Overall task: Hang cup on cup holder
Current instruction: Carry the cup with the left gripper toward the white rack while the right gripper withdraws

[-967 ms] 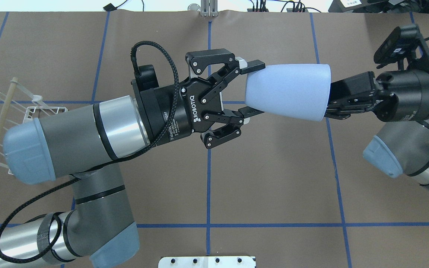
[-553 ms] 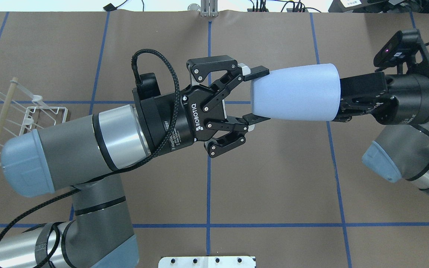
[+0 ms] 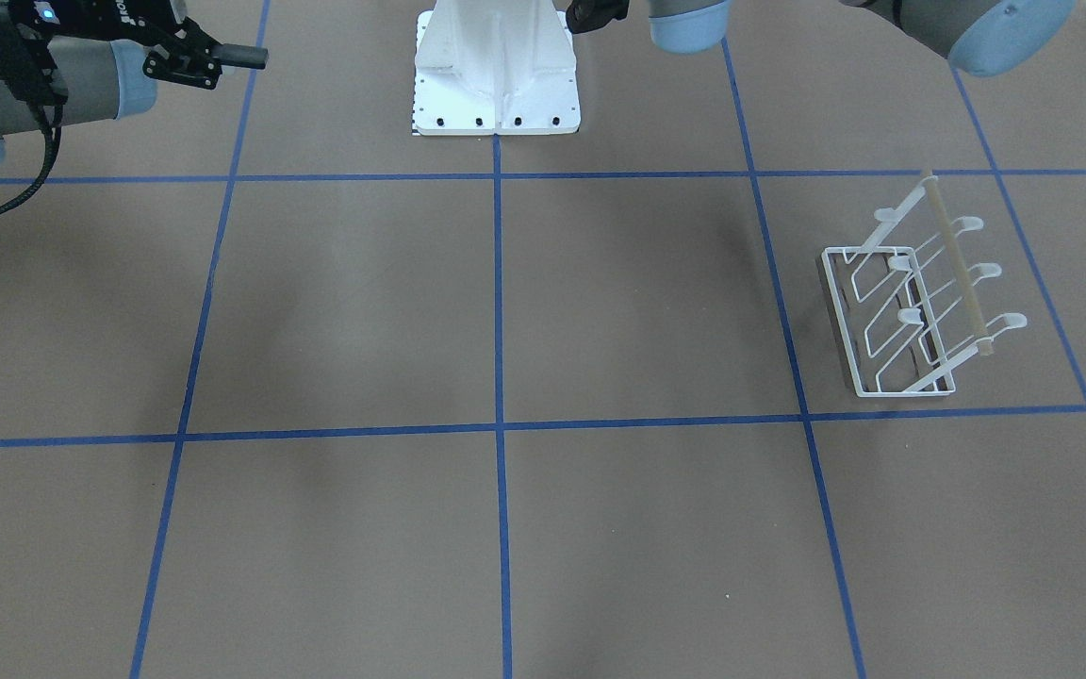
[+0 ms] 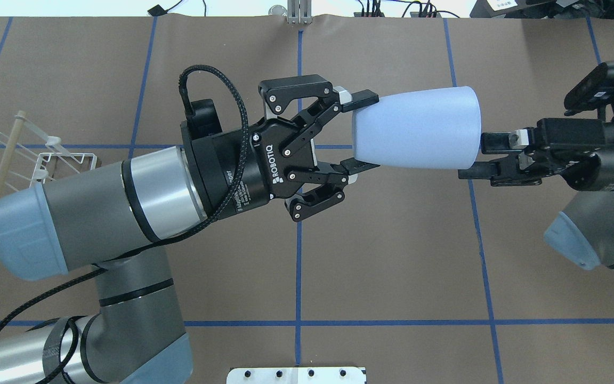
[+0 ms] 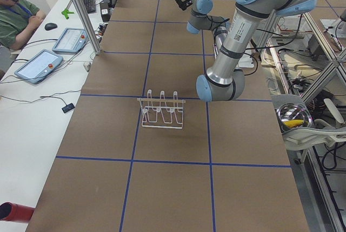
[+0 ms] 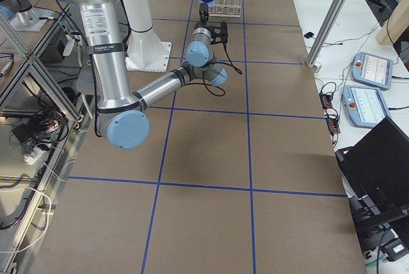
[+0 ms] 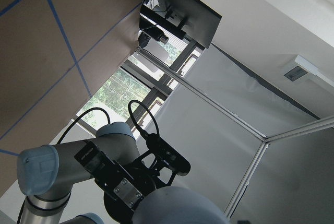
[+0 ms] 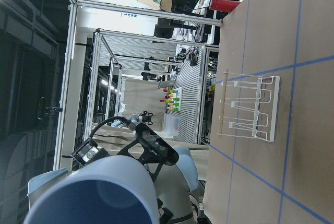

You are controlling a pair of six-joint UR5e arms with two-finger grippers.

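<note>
The pale blue cup (image 4: 416,128) lies on its side in the air above the table's middle, with its open end toward the right. My left gripper (image 4: 369,132) is shut on its narrow base end and holds it alone. My right gripper (image 4: 475,158) is open and empty, just clear of the cup's rim on the right. The white wire cup holder (image 4: 46,160) stands at the far left, partly hidden under my left arm. It shows whole in the front view (image 3: 911,311) and in the right wrist view (image 8: 250,106).
The white robot base plate (image 3: 496,85) sits at the near table edge. Blue tape lines cross the brown table (image 4: 392,256). In the left side view an operator (image 5: 16,5) sits at a side bench with tablets (image 5: 40,64).
My right gripper has let go of the cup's rim and drawn back to the right. My left gripper keeps the cup by its base, shifted slightly left.
</note>
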